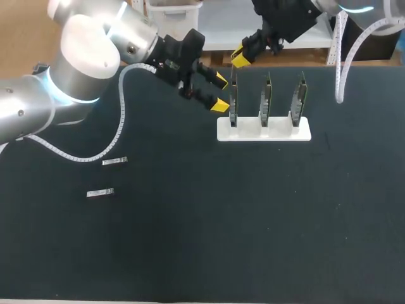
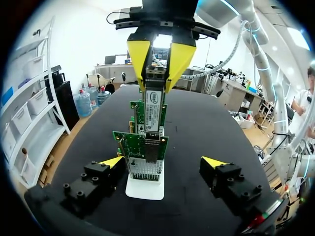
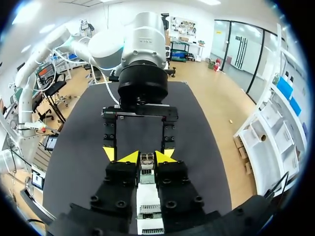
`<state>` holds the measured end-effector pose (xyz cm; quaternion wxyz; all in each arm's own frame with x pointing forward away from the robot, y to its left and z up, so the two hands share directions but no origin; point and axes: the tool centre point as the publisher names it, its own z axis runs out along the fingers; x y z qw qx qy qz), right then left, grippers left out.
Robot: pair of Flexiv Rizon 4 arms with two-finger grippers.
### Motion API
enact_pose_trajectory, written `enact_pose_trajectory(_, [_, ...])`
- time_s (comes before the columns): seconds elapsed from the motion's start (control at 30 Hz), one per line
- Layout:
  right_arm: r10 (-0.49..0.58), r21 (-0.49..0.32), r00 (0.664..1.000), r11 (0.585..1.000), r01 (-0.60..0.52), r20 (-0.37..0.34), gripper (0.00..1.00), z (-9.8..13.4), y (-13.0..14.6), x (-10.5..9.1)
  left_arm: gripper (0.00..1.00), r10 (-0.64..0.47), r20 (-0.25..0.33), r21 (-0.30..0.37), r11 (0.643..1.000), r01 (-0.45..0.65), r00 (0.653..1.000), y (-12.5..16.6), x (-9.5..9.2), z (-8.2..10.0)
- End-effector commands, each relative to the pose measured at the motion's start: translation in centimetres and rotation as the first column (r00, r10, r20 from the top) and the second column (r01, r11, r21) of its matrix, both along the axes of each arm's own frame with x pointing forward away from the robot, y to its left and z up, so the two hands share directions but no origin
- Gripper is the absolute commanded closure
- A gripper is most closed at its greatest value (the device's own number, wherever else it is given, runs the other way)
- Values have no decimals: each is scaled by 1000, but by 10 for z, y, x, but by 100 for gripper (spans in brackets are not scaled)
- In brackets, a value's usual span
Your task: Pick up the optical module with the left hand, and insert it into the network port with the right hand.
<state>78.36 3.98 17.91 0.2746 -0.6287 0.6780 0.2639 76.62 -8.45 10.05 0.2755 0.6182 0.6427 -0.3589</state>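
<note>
Step in hand, as I read it: insertion. The right gripper (image 3: 146, 157) is clamped on the slim silver optical module with a white label (image 2: 153, 105). It should push straight down along the axis of the metal port cage (image 2: 145, 169), with the module square to the green network card (image 2: 129, 145). Use low force and stop on latch or a force spike. With any tilt, the card may rock in its slot or the module may jam at the cage mouth. The left gripper (image 1: 221, 92) should give room, or brace the card edge only if it rocks.

Head view, near to far:
- Lower left: loose silver modules (image 1: 114, 161) on the black table (image 1: 221, 240), not in play.
- Upper centre: white plastic stand (image 1: 264, 133) with three upright green cards.
- Just left of the leftmost card: left gripper, fingers spread, holding nothing.
- Upper middle: right gripper, directly over that same card.

Left wrist view: the card sits ahead of the left gripper, flanked by its spread fingers and apart from both tips. The module hangs upright above the card, pinched from two sides by the right gripper's yellow fingers. Its lower end is at the cage mouth and looks partly in, but I can't tell the seating depth.

Right wrist view: the module end is between the right gripper's own tips, with the stand under it. The left gripper's spread fingers are just beyond, one on each side.
</note>
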Motion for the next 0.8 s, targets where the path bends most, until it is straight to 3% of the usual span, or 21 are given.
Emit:
enact_pose_trajectory(0.03, [3,-6,1000,1000,-3,17,100,2,1,-5,0,1,-1,4,1000,-1,1000,0,0,1])
enact_pose_trajectory(0.8, [7,-28,1000,1000,-6,5,100,-6,-2,-1,0,1,-1,4,1000,-1,1000,0,0,1])
